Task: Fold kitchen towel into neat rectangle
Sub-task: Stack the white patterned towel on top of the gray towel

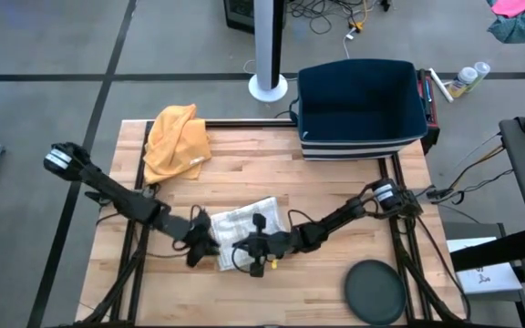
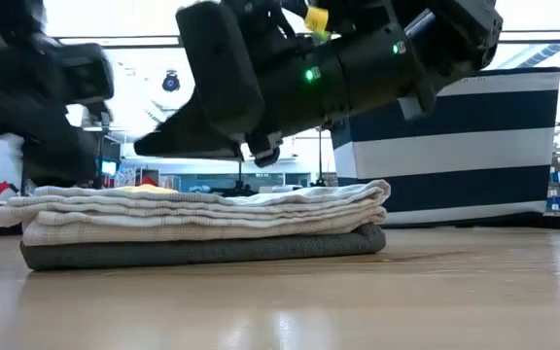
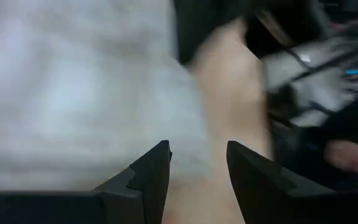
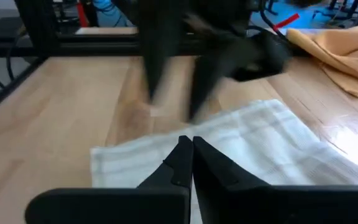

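The kitchen towel [image 1: 249, 223] is white with faint stripes and lies folded in several layers near the table's front middle. In the low view the towel [image 2: 202, 209] rests on a flat grey folded cloth [image 2: 202, 251]. My right gripper [image 4: 191, 146] is shut and hovers just above the towel's top; the low view shows a gap under my right gripper [image 2: 149, 148]. My left gripper [image 3: 197, 158] is open at the towel's left end, over bare wood, with nothing between its fingers. It shows blurred in the right wrist view, beyond the towel.
A crumpled yellow cloth [image 1: 176, 141] lies at the far left of the table. A navy basket [image 1: 363, 109] stands at the far right. A dark round disc [image 1: 376, 292] sits at the near right corner. Bare wood lies between the towel and the yellow cloth.
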Controlling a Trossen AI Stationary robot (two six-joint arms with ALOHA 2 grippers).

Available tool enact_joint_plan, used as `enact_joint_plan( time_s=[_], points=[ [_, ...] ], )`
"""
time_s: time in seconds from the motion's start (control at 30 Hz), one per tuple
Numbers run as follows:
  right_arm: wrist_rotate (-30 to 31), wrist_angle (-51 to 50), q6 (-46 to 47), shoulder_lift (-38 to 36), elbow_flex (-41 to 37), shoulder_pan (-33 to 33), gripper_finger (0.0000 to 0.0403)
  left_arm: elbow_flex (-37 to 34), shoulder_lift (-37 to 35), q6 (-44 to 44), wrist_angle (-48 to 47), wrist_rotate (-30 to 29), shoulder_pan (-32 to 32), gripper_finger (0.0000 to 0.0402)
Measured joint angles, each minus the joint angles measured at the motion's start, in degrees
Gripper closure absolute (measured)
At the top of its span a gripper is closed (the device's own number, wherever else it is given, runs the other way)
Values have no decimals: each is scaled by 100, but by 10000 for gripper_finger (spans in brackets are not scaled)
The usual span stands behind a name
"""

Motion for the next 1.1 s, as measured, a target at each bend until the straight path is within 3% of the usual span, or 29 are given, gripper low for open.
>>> enact_joint_plan(
  time_s=[0.13, 0.33, 0.4, 0.5, 0.67, 0.83, 1.1],
  points=[
    [-118, -92, -68, 0, 133, 178, 399, 35, -143, -702, 11, -563, -1157, 249],
    [-684, -878, -313, 193, 947, 330, 352, 93, 209, -660, 4, -2294, -2343, 249],
    [-509, -1452, -357, 375, 1272, 339, 327, 122, 417, -638, 26, -2708, -2392, 249],
    [-253, -2163, -299, 634, 1639, 339, 295, 122, 805, -714, 42, -2814, -2357, 249],
    [-204, -2065, -92, 743, 1759, 364, 263, 275, 1787, -785, 466, -2877, -2354, 249],
    [-192, -1925, 87, 746, 1759, 362, 254, 818, 2635, -323, 498, -3186, -2296, 249],
    [-111, -1908, 384, 861, 1757, 337, 264, 1356, 3410, 112, 522, -3120, -2026, 249]
  ],
)
